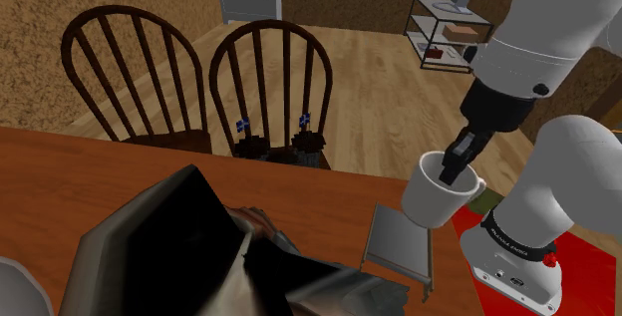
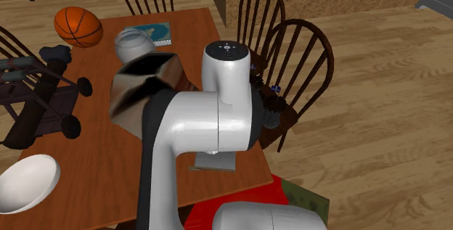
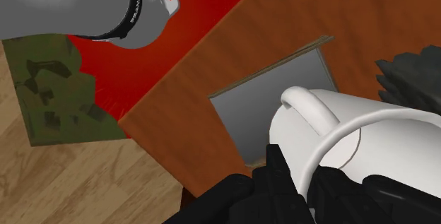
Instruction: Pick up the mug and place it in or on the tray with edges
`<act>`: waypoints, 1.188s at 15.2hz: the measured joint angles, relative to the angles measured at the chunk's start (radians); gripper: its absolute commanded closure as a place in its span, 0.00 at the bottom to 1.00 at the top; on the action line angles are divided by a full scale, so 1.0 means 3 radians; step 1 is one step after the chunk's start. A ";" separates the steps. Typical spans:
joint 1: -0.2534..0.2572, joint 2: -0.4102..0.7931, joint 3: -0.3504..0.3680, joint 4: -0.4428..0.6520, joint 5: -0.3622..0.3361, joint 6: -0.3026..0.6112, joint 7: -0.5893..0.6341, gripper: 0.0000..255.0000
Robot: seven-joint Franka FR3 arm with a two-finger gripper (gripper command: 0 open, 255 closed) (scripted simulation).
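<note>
From my station, the tool (image 1: 452, 170) was clamped on the rim of the white mug (image 1: 440, 194), one black finger inside the cup and the other outside. The mug hung tilted in the air at the edge of the brown surface (image 1: 60, 174), just beside the grey tray (image 1: 397, 236), which lay flat on that surface near the stand with its low edges raised.

The wrist view added the close detail: the fingers (image 3: 279, 180) pinching the mug's wall, the handle (image 3: 305, 106) arching out near the gripped part of the rim, and the tray's flat grey floor beyond the mug. It also took in a red mat (image 3: 177, 53) under the stand and a green rug (image 3: 56, 95) on the plank floor.

The shoulder view gave two dark spindle-back chairs (image 1: 274, 85) pushed up to the surface.

The second exterior view looked past the arm's white elbow to the far end of the surface. There I saw a basketball (image 2: 77, 25), a white jar (image 2: 133, 45) and a book (image 2: 156, 31), and at the near left a white bowl (image 2: 27, 183).

As for writing, a black ring (image 1: 518, 247) on the arm's base carried white lettering that I could not read, and the book's cover was no clearer
</note>
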 measured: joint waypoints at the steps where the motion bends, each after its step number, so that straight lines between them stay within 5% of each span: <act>1: 0.0014 -0.0025 0.0012 -0.0051 0.0016 0.0024 0.0000 1.00; 18: 0.0189 -0.0018 0.0316 -0.0703 0.0343 0.0665 -0.0023 1.00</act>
